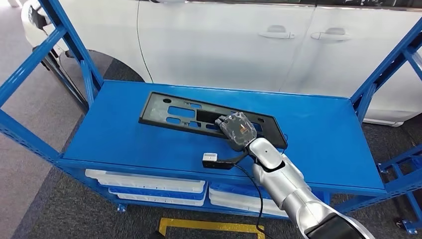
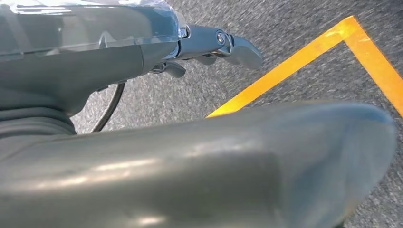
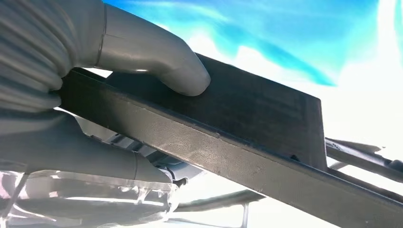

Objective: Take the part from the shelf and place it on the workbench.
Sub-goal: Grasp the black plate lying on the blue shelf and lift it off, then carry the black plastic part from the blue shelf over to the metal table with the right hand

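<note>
A white car [image 1: 224, 40] stands behind a blue shelf [image 1: 124, 134]. A long black plastic part [image 1: 179, 113] with cut-outs is held up above the shelf's top surface. The right hand [image 1: 238, 130] grips the part's near edge, thumb [image 3: 157, 52] pressed on it. The left hand [image 2: 209, 45] hangs above grey floor, its fingers open and holding nothing.

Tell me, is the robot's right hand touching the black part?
Touching. The right wrist view shows the right hand with its thumb pressed on the black part, its edge gripped. The head view agrees.
</note>
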